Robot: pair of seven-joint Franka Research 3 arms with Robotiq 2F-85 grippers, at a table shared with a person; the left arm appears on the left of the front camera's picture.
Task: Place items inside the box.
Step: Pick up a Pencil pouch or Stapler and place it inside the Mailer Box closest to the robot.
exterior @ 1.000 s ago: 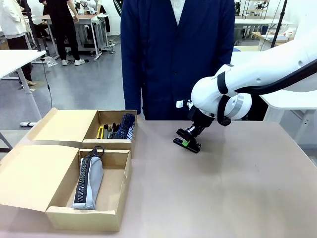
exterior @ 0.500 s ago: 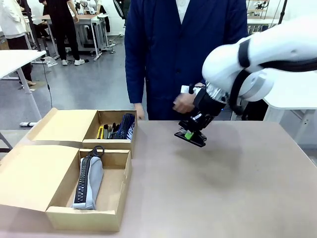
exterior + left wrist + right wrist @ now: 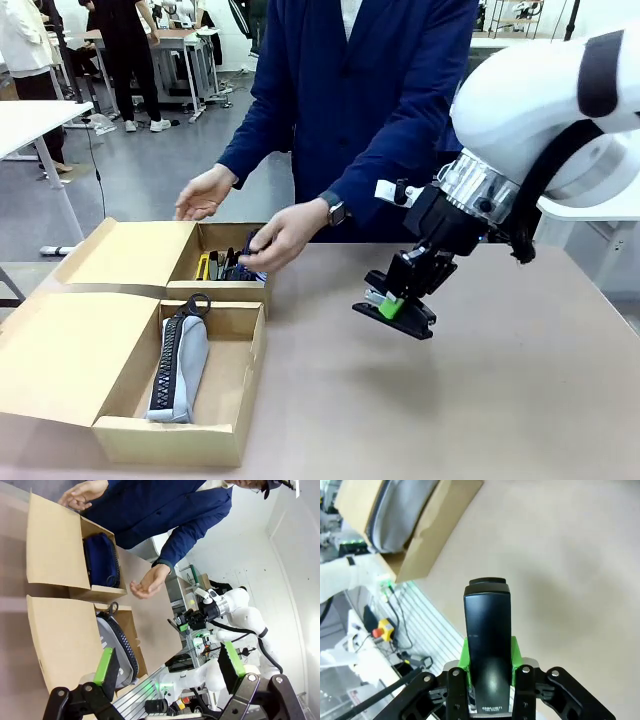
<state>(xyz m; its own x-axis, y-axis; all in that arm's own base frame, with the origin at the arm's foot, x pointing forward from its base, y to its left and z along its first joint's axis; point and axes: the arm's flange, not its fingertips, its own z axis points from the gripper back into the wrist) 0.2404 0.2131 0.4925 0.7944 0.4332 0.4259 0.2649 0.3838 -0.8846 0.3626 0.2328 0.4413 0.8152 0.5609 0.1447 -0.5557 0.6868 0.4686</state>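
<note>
Well, from the front, the right gripper (image 3: 398, 300) hangs over the table (image 3: 520, 400) at about four o'clock from the picture's middle. Its green pads are clamped on a black stapler (image 3: 402, 320), which is tilted and clear of the tabletop. Two cardboard boxes lie on the left, with a grey pencil case (image 3: 180, 365) in the near one and a yellow knife (image 3: 203, 266) in the far one. One hand (image 3: 285, 235) of the person hovers at the far box's edge.

From the left wrist, the left gripper (image 3: 167, 665) stands wide open with nothing between its fingers. A navy pencil case (image 3: 101, 560) lies in the box at eleven o'clock.

From the right wrist, the stapler runs straight up between the closed fingers, and a box corner sits at eleven o'clock.
</note>
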